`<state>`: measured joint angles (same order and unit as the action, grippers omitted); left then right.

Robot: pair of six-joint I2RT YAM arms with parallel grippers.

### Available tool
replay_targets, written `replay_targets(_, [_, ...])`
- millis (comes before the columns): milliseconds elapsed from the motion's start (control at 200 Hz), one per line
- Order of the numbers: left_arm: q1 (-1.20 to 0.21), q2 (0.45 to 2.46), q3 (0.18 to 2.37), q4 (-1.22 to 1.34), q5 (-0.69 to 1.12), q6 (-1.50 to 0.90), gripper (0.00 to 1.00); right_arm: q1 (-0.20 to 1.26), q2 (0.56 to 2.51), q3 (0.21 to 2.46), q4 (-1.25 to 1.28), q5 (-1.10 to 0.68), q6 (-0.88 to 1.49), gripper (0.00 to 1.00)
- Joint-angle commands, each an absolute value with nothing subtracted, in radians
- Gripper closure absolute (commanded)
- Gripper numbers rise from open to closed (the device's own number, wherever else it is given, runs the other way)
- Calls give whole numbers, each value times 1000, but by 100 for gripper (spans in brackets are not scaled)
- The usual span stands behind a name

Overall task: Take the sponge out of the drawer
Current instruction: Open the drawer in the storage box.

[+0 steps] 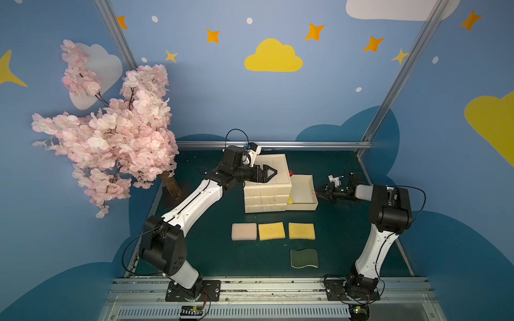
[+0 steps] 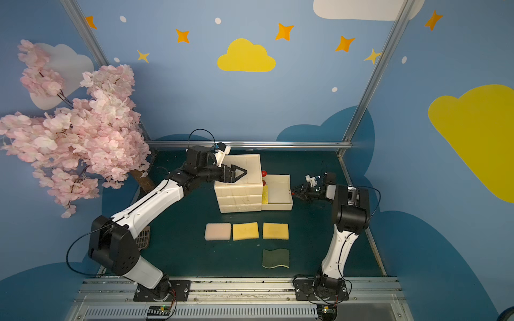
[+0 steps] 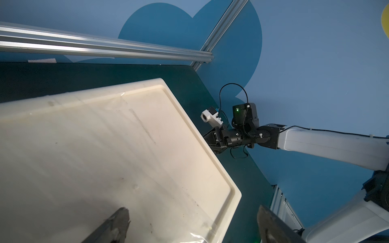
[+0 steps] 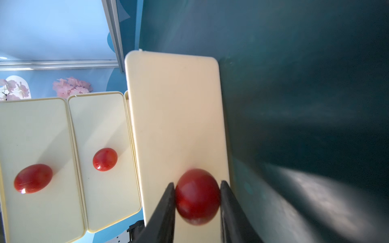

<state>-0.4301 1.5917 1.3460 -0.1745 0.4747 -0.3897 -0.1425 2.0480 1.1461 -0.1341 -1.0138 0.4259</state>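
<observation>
**Drawer open, sponge not yet out**

Top views: the bottom drawer (image 1: 301, 206) of the cabinet (image 1: 264, 198) stands out toward the right arm (image 1: 370, 239). In both top views we see the sponge (image 1: 290, 198) as a yellow sliver at the drawer's inner end, partly under the cabinet. The right gripper (image 1: 319, 191) sits at the drawer front. The left gripper (image 1: 271, 173) hangs over the cabinet with jaws wide apart, holding nothing. We can't tell if it touches. We guess it's bracing the cabinet or staged for the pick. The loose sponges (image 1: 271, 231) on the mat (image 1: 211, 250) aren't our target.

Left wrist: the cabinet top (image 3: 105, 147), the spread fingers (image 3: 113, 227) and the right arm show. No drawer interior, no sponge.

Right wrist: this settles what the top views can't. The jaws are clamped on the red knob (image 4: 197, 197), one each side, which holds the drawer out. The sponge is hidden behind the drawer front.
</observation>
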Motion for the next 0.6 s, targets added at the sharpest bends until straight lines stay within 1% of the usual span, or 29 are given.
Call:
replay_targets(0, [-425,1617,1331,-190,477,-393,4,-148,2029,1172,-176,-973,411,80])
replay_targets(70, [-425,1616,1331,-189,482,-393,4,-146,2023,1175,-181,-967,408,68])
replay_targets(205, [-425,1612,1330,-186,487,-392,4,-148,1927,1169,-216,-895,371,62])
replay_targets(360, [-425,1609,1327,-171,517,-394,4,-142,1769,1200,-332,-710,301,48])
replay_targets(476, [-425,1600,1320,-160,520,-398,4,-119,1663,1203,-385,-556,283,47])
replay_targets(596, [-425,1584,1310,-152,516,-396,4,-29,1596,1199,-411,-440,255,46])
